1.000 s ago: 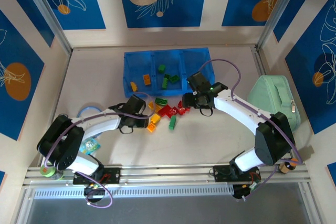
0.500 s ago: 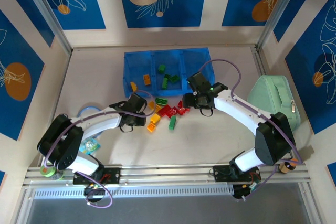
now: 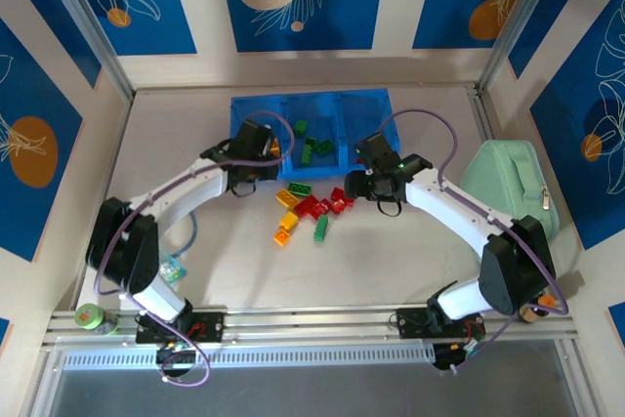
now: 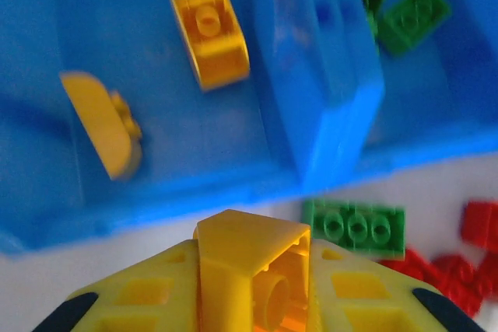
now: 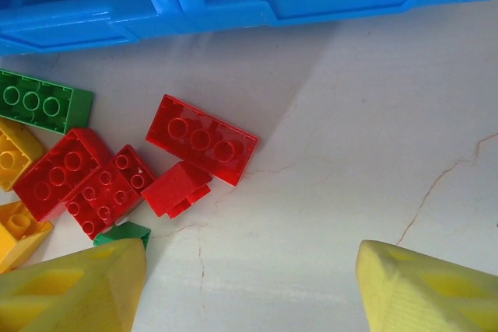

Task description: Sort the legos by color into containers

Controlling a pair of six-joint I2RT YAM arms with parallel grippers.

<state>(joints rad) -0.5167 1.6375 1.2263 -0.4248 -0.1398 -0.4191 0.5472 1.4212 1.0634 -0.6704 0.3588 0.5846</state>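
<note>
Swung up from the loose bricks, the left gripper (image 3: 262,153) now hangs over the near edge of the blue tray (image 3: 311,97), at its left compartment (image 4: 156,99). Its fingers are clamped on a yellow brick (image 4: 250,258). Two yellow-orange bricks (image 4: 208,33) lie inside that compartment, and green bricks (image 3: 312,148) lie in the middle one. On the table (image 3: 410,261), just beside the tray's near edge, sits a mixed pile of legos (image 3: 312,210) in red, green and yellow. At the pile's right side the right gripper (image 5: 249,285) hovers with its fingers spread wide and nothing between them, and red bricks (image 5: 201,139) lie just ahead.
</note>
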